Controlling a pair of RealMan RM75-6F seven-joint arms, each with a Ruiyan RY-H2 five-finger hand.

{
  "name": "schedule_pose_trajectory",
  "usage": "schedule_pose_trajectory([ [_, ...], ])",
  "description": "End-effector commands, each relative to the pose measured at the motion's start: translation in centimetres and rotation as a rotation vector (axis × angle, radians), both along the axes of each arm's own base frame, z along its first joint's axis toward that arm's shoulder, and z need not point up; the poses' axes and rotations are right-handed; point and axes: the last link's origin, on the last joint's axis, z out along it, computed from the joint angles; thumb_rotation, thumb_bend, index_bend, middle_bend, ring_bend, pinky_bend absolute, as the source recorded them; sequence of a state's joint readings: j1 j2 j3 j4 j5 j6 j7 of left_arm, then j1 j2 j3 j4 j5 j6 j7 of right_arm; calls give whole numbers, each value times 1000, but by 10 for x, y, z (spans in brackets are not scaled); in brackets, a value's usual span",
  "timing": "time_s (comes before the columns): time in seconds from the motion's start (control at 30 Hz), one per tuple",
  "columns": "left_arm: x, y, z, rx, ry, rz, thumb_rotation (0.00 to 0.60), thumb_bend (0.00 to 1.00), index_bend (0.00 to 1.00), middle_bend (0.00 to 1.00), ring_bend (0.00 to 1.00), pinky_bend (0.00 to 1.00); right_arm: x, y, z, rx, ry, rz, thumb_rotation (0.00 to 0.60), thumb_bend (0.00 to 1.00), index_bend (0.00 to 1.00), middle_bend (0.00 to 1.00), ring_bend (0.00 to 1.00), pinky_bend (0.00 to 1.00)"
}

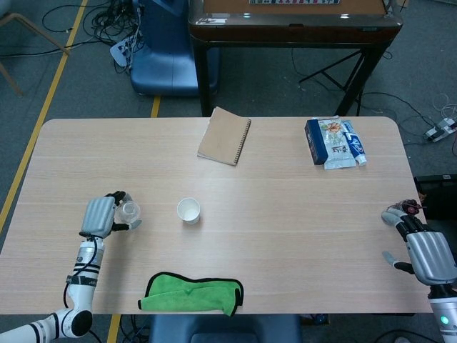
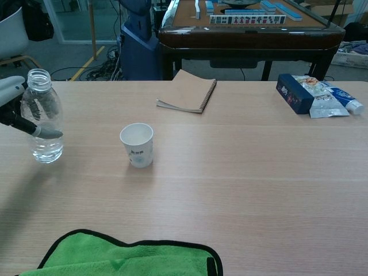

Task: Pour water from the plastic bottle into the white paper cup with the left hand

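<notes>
because your left hand (image 1: 98,216) wraps the plastic bottle (image 2: 42,123) around its middle and holds it upright with the open neck on top, the water sits low in it and nothing spills while it hangs clear of the bench (image 2: 241,172), well left of the white paper cup (image 2: 137,145). the cup stands upright and open on bare wood, an easy target once you carry the bottle across and tilt it. your right hand (image 1: 425,250) hovers at the right edge, fingers loosely apart, holding nothing.
</notes>
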State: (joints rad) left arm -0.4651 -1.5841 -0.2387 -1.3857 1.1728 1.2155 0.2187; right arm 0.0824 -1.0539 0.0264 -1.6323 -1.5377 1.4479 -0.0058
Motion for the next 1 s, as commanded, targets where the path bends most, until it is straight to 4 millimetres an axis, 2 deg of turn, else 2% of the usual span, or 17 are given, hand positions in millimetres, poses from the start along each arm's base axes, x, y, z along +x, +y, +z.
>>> schedule_pose_trajectory([
  [0.03, 2, 4, -5, 19, 102, -21, 600, 61, 564, 545, 496, 604, 0, 0, 0, 0, -1, -1, 600, 173, 228, 214, 223, 466],
  [0.73, 23, 21, -25, 43, 553, -178, 600, 63, 582, 575, 513, 619, -1, 0, 4, -7, -15, -2, 600, 172, 229, 214, 223, 466],
  [1.0, 33, 25, -30, 33, 622, -203, 600, 63, 590, 585, 521, 626, -1, 0, 5, -6, -16, -3, 600, 172, 229, 214, 223, 466],
])
